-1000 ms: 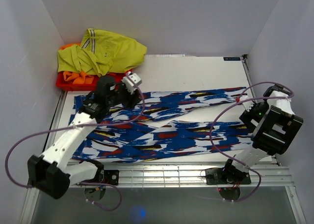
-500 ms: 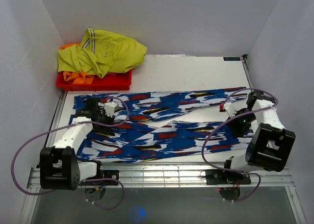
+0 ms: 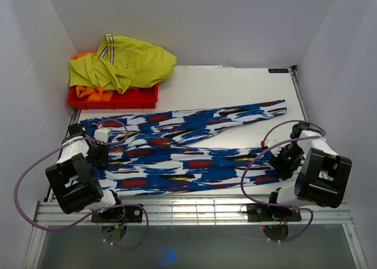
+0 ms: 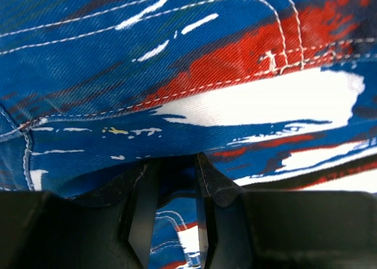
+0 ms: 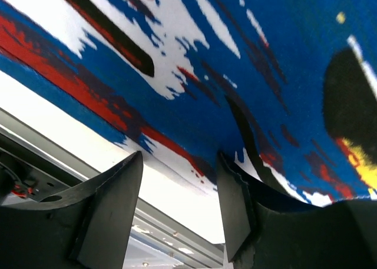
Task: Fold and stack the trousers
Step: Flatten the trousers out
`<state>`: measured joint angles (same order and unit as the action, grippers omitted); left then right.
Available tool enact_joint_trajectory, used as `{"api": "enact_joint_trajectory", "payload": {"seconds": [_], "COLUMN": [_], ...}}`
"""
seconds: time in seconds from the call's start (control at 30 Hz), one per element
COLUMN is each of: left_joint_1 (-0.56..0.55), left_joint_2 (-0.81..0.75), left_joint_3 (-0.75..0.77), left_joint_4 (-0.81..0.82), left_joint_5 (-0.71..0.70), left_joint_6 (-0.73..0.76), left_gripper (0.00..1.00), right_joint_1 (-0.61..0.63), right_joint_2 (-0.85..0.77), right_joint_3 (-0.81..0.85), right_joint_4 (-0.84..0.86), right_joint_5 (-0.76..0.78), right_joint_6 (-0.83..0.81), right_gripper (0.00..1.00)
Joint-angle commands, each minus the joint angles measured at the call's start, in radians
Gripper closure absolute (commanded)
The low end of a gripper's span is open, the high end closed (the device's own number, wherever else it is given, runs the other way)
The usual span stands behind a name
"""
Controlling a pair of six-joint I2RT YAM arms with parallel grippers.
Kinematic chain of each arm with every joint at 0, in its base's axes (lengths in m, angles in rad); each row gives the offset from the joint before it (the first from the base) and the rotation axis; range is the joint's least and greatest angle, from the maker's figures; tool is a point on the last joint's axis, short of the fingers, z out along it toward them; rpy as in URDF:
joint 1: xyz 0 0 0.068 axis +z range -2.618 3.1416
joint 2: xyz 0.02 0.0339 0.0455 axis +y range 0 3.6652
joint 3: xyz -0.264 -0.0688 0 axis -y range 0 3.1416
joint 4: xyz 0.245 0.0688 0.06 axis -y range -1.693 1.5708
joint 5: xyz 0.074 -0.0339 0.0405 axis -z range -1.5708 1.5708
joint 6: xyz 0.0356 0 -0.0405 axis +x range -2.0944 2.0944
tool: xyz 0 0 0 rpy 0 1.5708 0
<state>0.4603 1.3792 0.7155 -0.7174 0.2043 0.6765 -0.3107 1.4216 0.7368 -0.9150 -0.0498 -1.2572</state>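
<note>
Trousers (image 3: pixel 188 157) lay spread flat across near half of table (image 3: pixel 235 86), long axis running L-R: waist at L end, both legs pointing R, far leg splaying off toward far-R corner, near leg parallel w/ near edge. L gripper (image 3: pixel 97 148) sat right on waist end, so L arm was nearer that end; its fingers (image 4: pixel 141 210) stood narrow w/ a ridge of cloth bunched over & between tips, pinching waist fabric by the look. R gripper (image 3: pixel 283 158) sat at near leg's cuff, opposite end; jaws stood about half apart w/ hem across tips & table edge showing through gap, so couldn't tell if it gripped. Each claw was thus at its own end of long axis, so a fold likely meant carrying one end along that axis toward the other. Well apart, at far-L corner, yellow-green garment (image 3: pixel 123 60) was heaped
</note>
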Motion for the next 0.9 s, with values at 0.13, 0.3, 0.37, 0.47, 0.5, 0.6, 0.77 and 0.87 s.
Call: {"api": "enact_joint_trajectory", "payload": {"seconds": [0.13, 0.3, 0.37, 0.47, 0.5, 0.6, 0.77, 0.87], "left_joint_1": [0.072, -0.091, -0.178, -0.326, -0.391, -0.525, -0.676, -0.739], "left_joint_2": [-0.037, -0.112, -0.121, -0.077, -0.054, 0.055, 0.216, 0.316], "left_joint_3": [0.093, 0.263, 0.335, 0.424, 0.444, 0.519, 0.605, 0.636], "left_joint_4": [-0.159, -0.306, -0.304, -0.271, -0.255, -0.174, -0.033, 0.006], "left_joint_5": [0.068, 0.302, 0.319, 0.372, 0.4, 0.417, 0.377, 0.336], "left_joint_6": [0.262, 0.275, 0.226, 0.108, 0.041, -0.061, -0.192, -0.224], "left_gripper": [0.48, 0.38, 0.37, 0.35, 0.34, 0.33, 0.33, 0.33], "right_joint_1": [-0.028, -0.03, -0.019, 0.018, 0.042, 0.087, 0.101, 0.098], "right_joint_2": [-0.049, -0.015, 0.048, 0.173, 0.21, 0.38, 0.615, 0.68], "right_joint_3": [0.071, 0.402, 0.487, 0.639, 0.718, 0.852, 1.099, 1.183], "right_joint_4": [-0.132, -0.173, -0.115, -0.072, -0.065, -0.097, -0.045, 0.001], "right_joint_5": [-0.045, -0.284, -0.346, -0.346, -0.338, -0.305, -0.245, -0.202], "right_joint_6": [-0.12, -0.033, 0.027, 0.11, 0.139, 0.199, 0.375, 0.447], "right_gripper": [0.29, 0.13, 0.11, 0.09, 0.09, 0.11, 0.09, 0.07]}}
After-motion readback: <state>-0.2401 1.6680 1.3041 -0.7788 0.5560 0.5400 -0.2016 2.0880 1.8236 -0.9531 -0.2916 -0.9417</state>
